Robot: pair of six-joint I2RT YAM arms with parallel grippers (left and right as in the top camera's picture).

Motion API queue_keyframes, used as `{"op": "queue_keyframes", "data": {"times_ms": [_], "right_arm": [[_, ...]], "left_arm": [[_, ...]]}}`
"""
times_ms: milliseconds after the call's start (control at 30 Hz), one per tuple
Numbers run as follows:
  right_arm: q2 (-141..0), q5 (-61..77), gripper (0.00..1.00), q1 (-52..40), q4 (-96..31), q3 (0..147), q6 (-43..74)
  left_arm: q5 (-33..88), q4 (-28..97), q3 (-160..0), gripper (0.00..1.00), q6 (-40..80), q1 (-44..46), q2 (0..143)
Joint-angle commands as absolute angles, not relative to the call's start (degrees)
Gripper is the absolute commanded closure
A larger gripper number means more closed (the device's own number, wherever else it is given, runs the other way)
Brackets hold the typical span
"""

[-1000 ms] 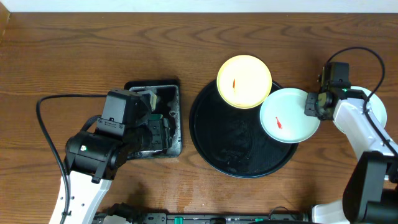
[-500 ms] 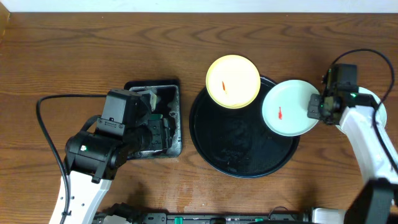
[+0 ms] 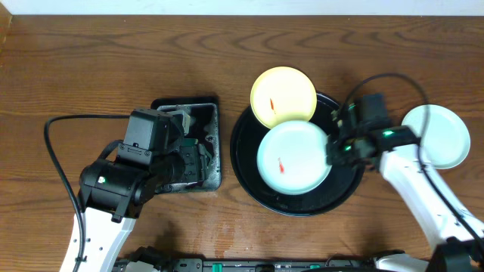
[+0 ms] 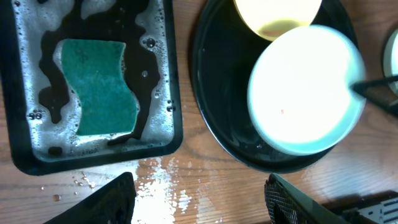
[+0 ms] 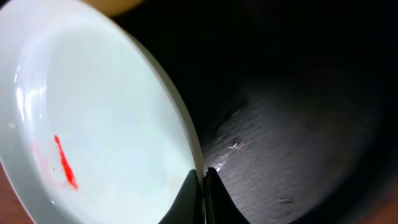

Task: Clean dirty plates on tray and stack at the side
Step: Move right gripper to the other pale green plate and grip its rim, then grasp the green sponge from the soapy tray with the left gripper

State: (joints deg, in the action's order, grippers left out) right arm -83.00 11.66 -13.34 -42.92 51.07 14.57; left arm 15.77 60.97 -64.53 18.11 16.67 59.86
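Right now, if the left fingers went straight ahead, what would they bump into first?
The left fingers would probably meet the wet wooden table between the sponge tray and the round black tray first, though depth is hard to judge.

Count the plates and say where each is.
3. A red-smeared mint-green plate over the tray's middle, held by the right gripper; a yellow plate at the tray's far edge; a second mint-green plate on the table right of the tray. None seems hidden.
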Motion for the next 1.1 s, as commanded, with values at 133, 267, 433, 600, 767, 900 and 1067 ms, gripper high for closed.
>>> {"op": "queue_keyframes", "data": {"times_ms": [133, 267, 433, 600, 767, 900, 1067], "right_arm": [[-85.93, 6.44, 0.99, -19.55, -39.55, 45.36, 33.78], [-85.95, -1.26, 0.99, -19.49, -35.38, 45.36, 37.26], [-85.93, -3.18, 0.96, -19.49, -29.61, 45.36, 29.93], [-85.89, 2.04, 0.48, -19.53, -30.24, 45.41, 20.99], [-85.38, 2.02, 0.5, -19.03, -34.57, 46.76, 17.26], [-83.15, 3.68, 0.52, -18.13, -37.93, 49.8, 10.55], [-79.2, 3.95, 0.52, -17.56, -43.48, 55.68, 6.5]], "left_arm": [[13.89, 61.01, -65.49, 0.32, 17.41, 16.84, 59.79], [13.89, 60.99, -65.49, 0.32, 17.41, 16.84, 59.79], [13.85, 61.01, -65.49, 0.32, 17.39, 16.84, 59.81], [12.21, 61.04, -65.49, 0.32, 17.41, 16.84, 59.81], [7.14, 61.23, -65.01, 0.32, 18.0, 16.84, 59.88], [-2.11, 61.19, -62.19, 0.32, 25.69, 16.84, 61.01], [-6.48, 57.1, -56.97, 0.33, 29.71, 16.8, 67.07]]}}
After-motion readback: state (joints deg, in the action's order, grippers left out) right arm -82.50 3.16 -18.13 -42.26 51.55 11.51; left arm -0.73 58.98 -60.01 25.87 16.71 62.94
